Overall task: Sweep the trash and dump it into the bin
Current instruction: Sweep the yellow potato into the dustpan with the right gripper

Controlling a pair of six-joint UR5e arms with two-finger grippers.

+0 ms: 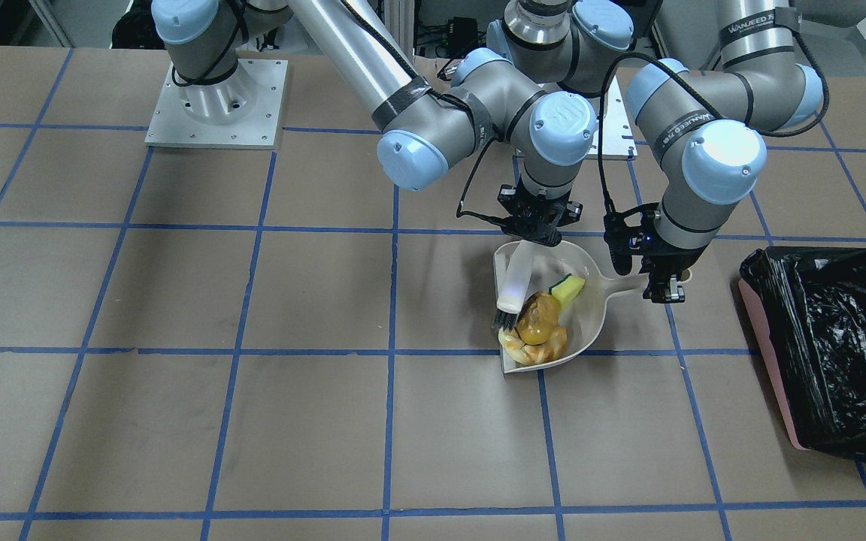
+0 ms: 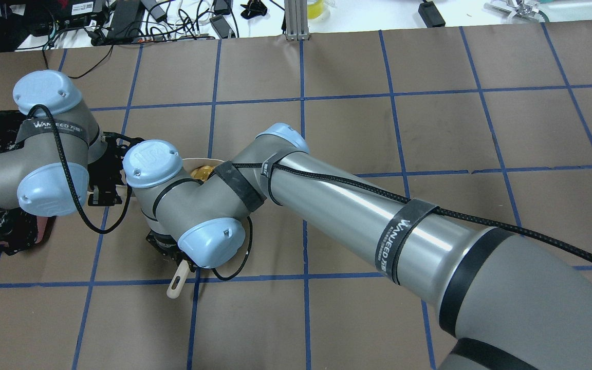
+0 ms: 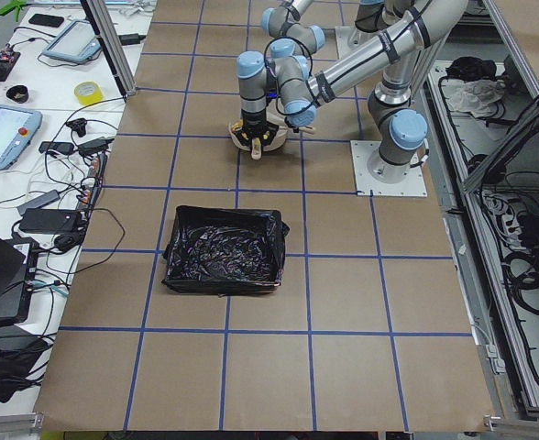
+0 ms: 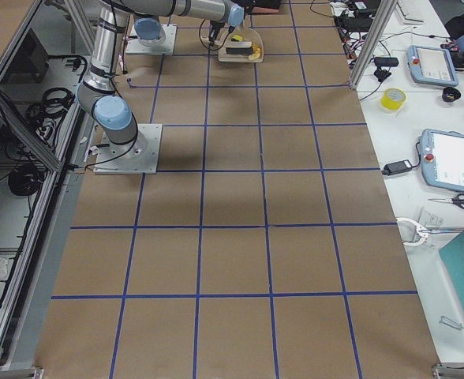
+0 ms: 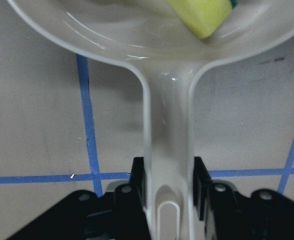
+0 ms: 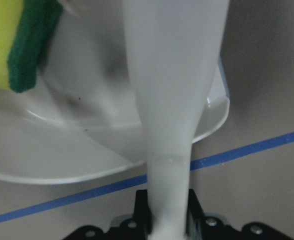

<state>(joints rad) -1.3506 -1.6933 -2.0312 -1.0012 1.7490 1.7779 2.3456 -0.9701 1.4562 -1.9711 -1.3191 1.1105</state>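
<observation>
Exterior front-facing: potato-like piece, sponge and croissant lie in dustpan | left gripper clamps dustpan handle | right gripper clamps brush, bristles in dustpan | bin well beyond dustpan handle, partly cut off | overhead: arms hide most of dustpan

A brown paper-covered table gridded with blue tape lines fills the frame. Along the exterior right view's right edge, a white workbench carries grey tablets and a yellow tape roll.
</observation>
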